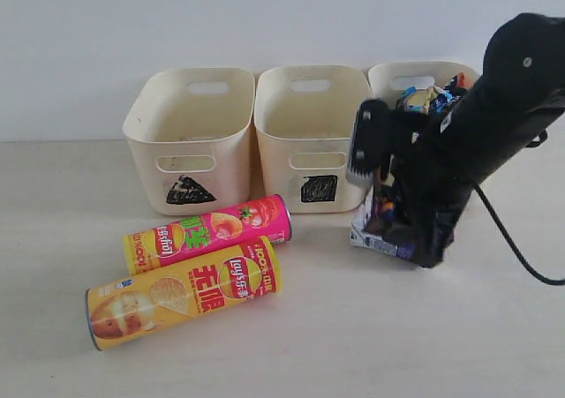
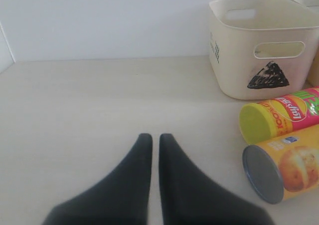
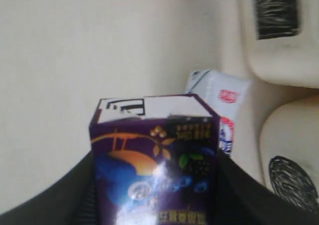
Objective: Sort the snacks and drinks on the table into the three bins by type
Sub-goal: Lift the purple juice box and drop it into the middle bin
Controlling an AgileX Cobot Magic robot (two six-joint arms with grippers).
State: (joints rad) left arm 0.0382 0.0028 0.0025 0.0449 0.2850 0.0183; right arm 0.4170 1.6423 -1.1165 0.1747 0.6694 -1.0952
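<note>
My right gripper [image 1: 397, 226] is shut on the dark purple drink carton [image 3: 157, 160], one finger on each side, low in front of the right-hand bin. The white and blue carton [image 3: 222, 98] lies on the table near it, a little in front of the bins. On the table [image 1: 353, 327], the pink-yellow chip tube [image 1: 212, 230] and the yellow-orange tube [image 1: 185, 292] lie side by side in front of the triangle bin [image 1: 190, 138]. My left gripper [image 2: 155, 137] is shut and holds nothing, hovering over bare table beside the tubes' ends. Crinkly packets [image 1: 433, 96] lie in the right bin [image 1: 415, 73].
The square bin [image 1: 309, 133] stands in the middle of the row, and the circle mark [image 3: 291, 177] shows on the bin nearest the held carton. A black cable [image 1: 521, 257] trails from the right arm across the table. A pale wall runs behind the bins.
</note>
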